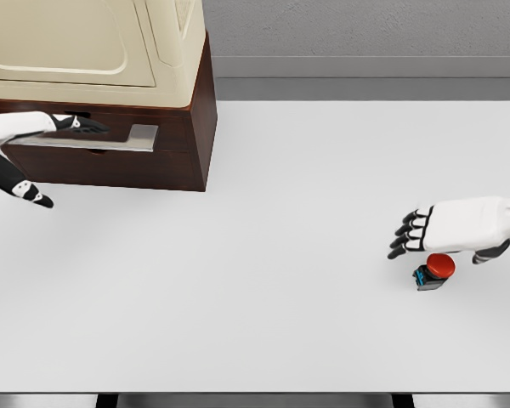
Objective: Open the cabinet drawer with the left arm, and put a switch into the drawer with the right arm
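Head view: our left hand [68, 126], fingers flat on handle [123, 136], not curled yet; hook it, pull straight w/ drawer [102, 157].

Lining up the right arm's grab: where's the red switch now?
In the head view the red switch sits on the white table at the right, just under the right hand, far from the cabinet drawer.

We see a broad white table [263, 323] filling most of the view. On top of the cabinet sits a cream-coloured appliance [93, 47] with rounded panels. Behind runs a grey wall [365, 25].
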